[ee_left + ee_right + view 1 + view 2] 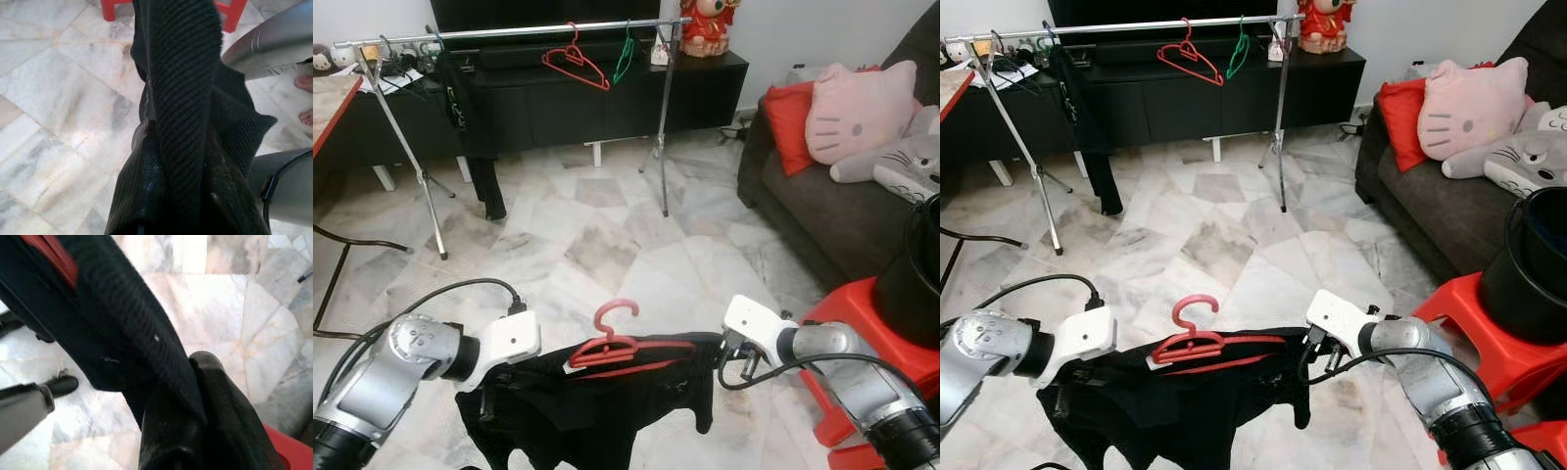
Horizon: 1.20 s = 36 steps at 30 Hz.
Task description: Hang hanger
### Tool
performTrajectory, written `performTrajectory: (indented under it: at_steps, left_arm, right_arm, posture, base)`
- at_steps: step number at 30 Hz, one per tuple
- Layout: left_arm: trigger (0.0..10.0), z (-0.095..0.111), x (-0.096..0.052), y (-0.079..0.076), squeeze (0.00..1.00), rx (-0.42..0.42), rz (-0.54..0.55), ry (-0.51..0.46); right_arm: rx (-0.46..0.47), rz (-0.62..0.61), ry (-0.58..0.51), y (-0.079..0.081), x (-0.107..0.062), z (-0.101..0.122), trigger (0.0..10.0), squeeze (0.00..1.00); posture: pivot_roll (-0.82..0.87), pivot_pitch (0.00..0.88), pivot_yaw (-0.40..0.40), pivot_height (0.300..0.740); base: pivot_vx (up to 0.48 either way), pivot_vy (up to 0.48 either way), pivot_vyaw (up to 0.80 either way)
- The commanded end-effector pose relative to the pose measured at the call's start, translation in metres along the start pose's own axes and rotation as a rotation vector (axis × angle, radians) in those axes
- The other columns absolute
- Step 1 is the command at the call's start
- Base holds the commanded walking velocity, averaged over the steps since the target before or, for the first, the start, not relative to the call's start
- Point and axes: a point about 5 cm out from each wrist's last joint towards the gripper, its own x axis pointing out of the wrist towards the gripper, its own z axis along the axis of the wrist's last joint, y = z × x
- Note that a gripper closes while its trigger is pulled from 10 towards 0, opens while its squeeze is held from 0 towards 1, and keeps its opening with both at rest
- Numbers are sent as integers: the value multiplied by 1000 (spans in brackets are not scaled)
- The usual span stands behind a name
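A red hanger [612, 345] sits inside the neck of a black ribbed garment [597, 401], with its hook pointing up. I hold the garment stretched out in front of me, low over the marble floor. My left gripper [178, 161] is shut on the garment's left shoulder and my right gripper [193, 382] is shut on its right shoulder. The cloth runs between the fingers [230, 431]. Across the room stands a silver clothes rail [509, 32] carrying a red hanger [576, 61], a green hanger [625, 57] and a hanging black garment [475, 108].
A dark sofa [822, 215] with a pink cat cushion [857, 108] and a red cushion [788, 122] fills the right side. A red stool [886, 343] holding a black bucket [920, 264] stands close to my right arm. Behind the rail is a black TV cabinet [587, 98]. A person's toes [305, 83] are nearby.
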Motion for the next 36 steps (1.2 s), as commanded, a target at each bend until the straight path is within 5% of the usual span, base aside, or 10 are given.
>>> performTrajectory:
  at_steps: [1,22,23,24,25,30,31,32,33,36]
  left_arm:
    - [10000,-1,-18,5,0,11,32,-9]
    - [10000,-8,-33,2,0,108,-51,66]
    - [10000,-8,-28,0,0,122,-67,75]
    - [10000,-8,-28,0,0,122,-67,75]
    - [10000,-8,-24,-1,0,131,-79,83]
    - [10000,-11,-12,-4,0,150,-108,111]
    - [10000,-9,-8,-4,0,153,-106,104]
    - [10000,-9,-8,-4,0,153,-106,104]
    - [10000,-7,-6,-4,0,155,-107,95]
    - [10000,-4,-1,-3,0,160,-101,87]
  right_arm:
    - [2,-95,110,-19,-11,-18,0,0]
    - [-86,-125,239,-21,-9,-32,0,0]
    - [-75,-147,241,-24,-9,-32,5412,0]
    - [-75,-147,241,-24,-9,-32,5412,0]
    - [-64,-169,244,-27,-9,-32,10000,0]
    - [-40,-175,199,-31,-10,-25,10000,0]
    - [-21,-169,171,-32,-10,-21,10000,478]
    - [-21,-169,171,-32,-10,-21,10000,478]
    - [-5,-161,132,-33,-10,-16,10000,1000]
    - [24,-150,54,-36,-11,-5,10000,1000]
  posture:
    - [-36,0,-60,740]
    - [-32,0,-70,740]
    - [-34,0,-70,740]
    - [-34,0,-70,740]
    - [-36,0,-71,740]
    - [-36,0,-71,740]
    - [-36,0,-71,740]
    - [-36,0,-71,740]
    - [-36,0,-71,740]
    - [-43,0,-71,740]
  base:
    - [0,0,0]
    - [0,0,0]
    - [0,0,0]
    - [0,0,0]
    - [0,0,0]
    - [0,0,0]
    - [0,0,0]
    - [0,0,0]
    - [0,0,0]
    - [0,0,0]
